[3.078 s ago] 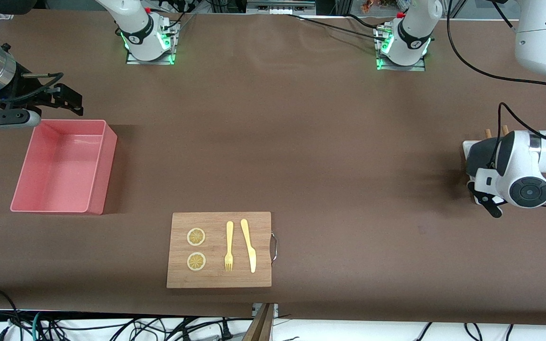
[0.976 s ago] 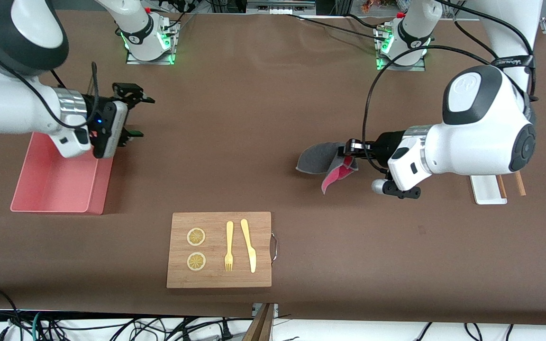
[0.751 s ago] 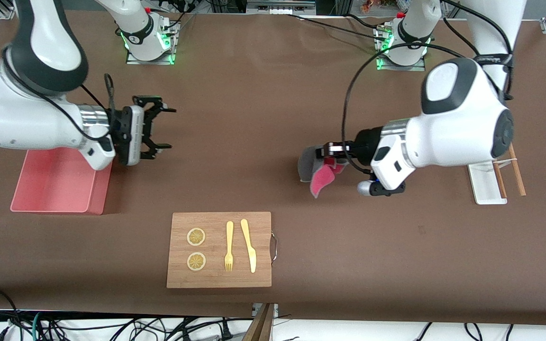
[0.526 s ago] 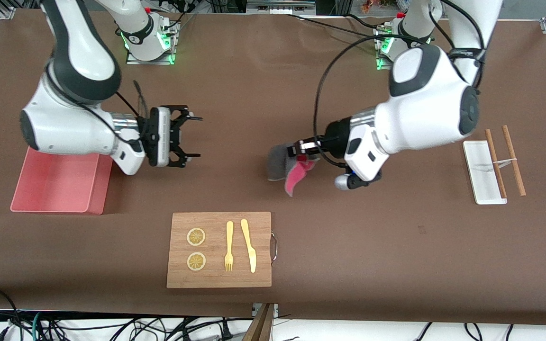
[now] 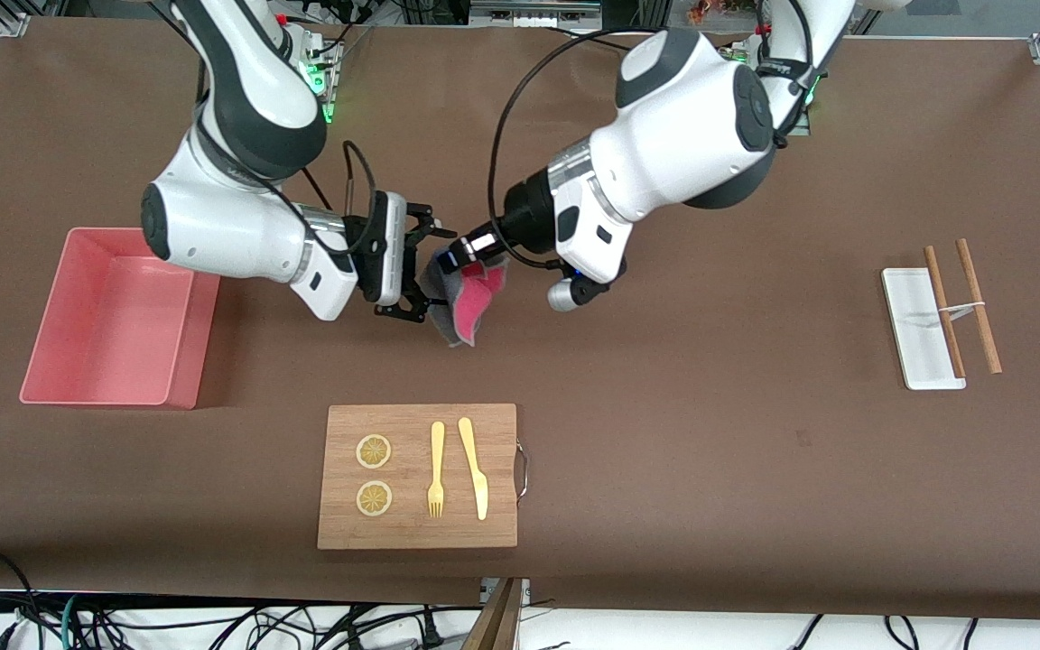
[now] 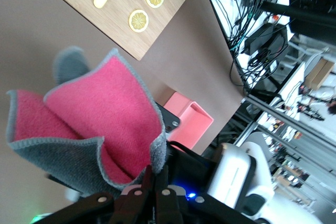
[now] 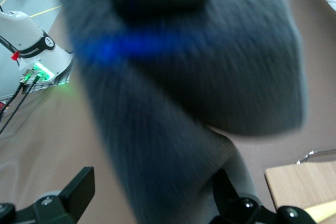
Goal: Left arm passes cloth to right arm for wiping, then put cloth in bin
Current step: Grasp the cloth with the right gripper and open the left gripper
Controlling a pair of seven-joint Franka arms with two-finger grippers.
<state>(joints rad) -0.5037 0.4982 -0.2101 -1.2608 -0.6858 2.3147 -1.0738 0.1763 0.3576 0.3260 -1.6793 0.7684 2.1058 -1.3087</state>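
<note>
Front view | cloth (image 5: pixel 470 293): grey outside, pink inside, hanging crumpled

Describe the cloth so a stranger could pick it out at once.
Start at the wooden board with the fork and knife; above the bare table just past it, the two grippers meet. The cloth hangs there, pinched by the left gripper. It is limp, grey outside and pink inside, unlike anything rigid nearby.

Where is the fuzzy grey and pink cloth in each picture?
Front view: cloth hangs between the two end effectors, above the table.
Left wrist view: cloth fills the middle, pink side showing.
Right wrist view: cloth up close, grey side.
Shared landmark: wooden board.
</note>
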